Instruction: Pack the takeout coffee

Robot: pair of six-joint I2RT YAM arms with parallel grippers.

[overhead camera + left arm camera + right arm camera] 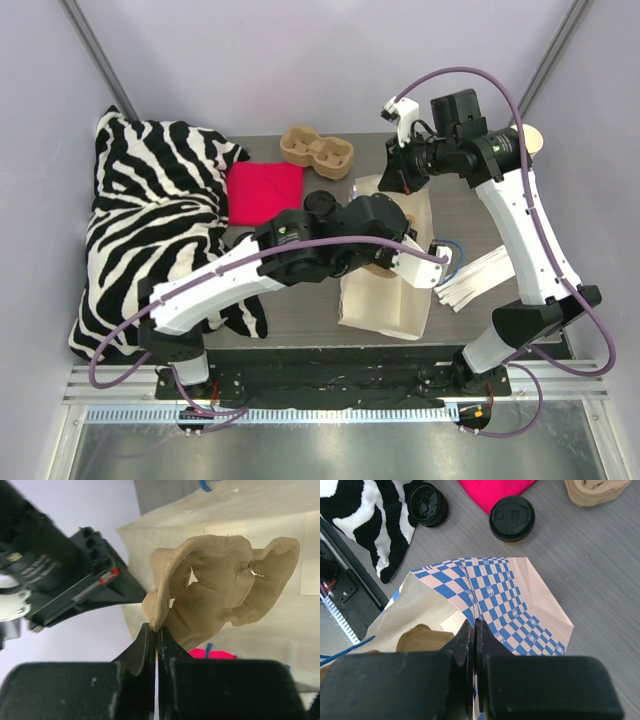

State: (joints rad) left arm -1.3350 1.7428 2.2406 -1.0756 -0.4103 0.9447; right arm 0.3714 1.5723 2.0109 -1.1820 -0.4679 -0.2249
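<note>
Over the paper bag (530,605), the left end effector (156,629) is clamped on the edge of a cardboard cup carrier (217,597). The right end effector (474,626) pinches the bag's rim. The takeout coffee (512,518) stands on the table (600,560) beside a pink cloth (495,490).

We see white shells and black joints on the left arm (215,280) and right arm (527,232), with a purple cable (458,69) along each. The left claw (156,630) and right claw (475,630) are black.
</note>
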